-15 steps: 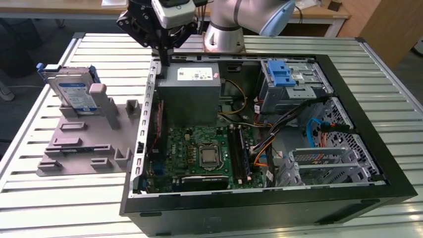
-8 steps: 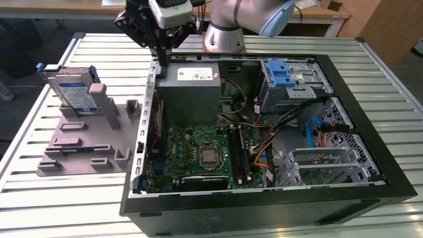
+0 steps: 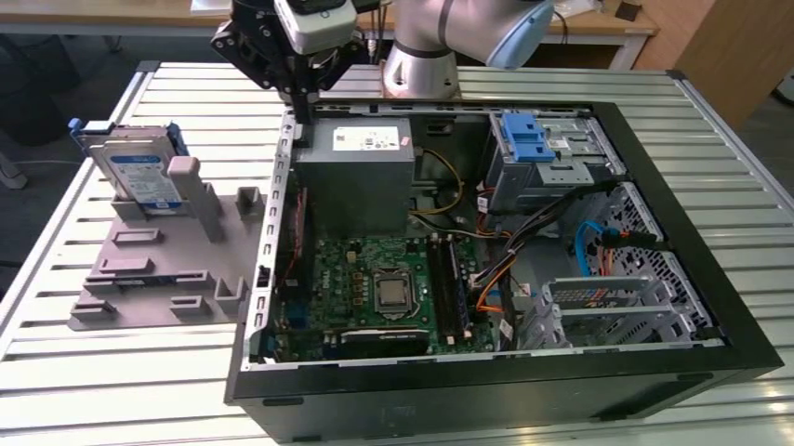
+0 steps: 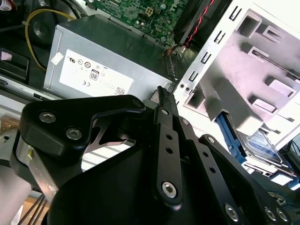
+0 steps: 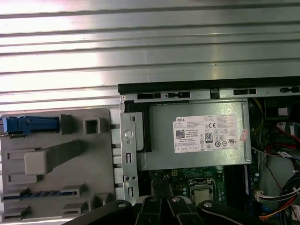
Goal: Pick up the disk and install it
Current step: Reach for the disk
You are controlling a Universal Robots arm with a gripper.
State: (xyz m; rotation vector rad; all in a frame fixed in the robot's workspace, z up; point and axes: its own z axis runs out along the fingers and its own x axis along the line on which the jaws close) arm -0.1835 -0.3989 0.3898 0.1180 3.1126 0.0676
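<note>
One slatted metal table point(image 3: 125, 390) is seen in the exterior view, and on it are set one open black computer case point(image 3: 496, 400) and one flat grey plastic fixture point(image 3: 149, 279) with raised blocks and slots. The case is placed at the middle of the table, the fixture along the table's edge at the exterior view's left. One disk point(image 3: 134, 172), a flat silver rectangular drive with a white-and-blue label in a blue plastic carrier, is stood on edge in a slot at the fixture's far corner. Its labelled face is turned toward the table's near edge and tipped slightly back; its long axis seems to run upward, though the angle makes this uncertain. One black gripper point(image 3: 301, 113) is held over the case's far corner nearest the fixture, its fingers brought together with nothing between them, away from the disk. Just beside its tip, one large grey metal power-supply box point(image 3: 360, 172) with a white sticker is mounted inside the case. One blue plastic latch point(image 3: 531, 144) on a silver cage is fitted at the case's other far corner.
</note>
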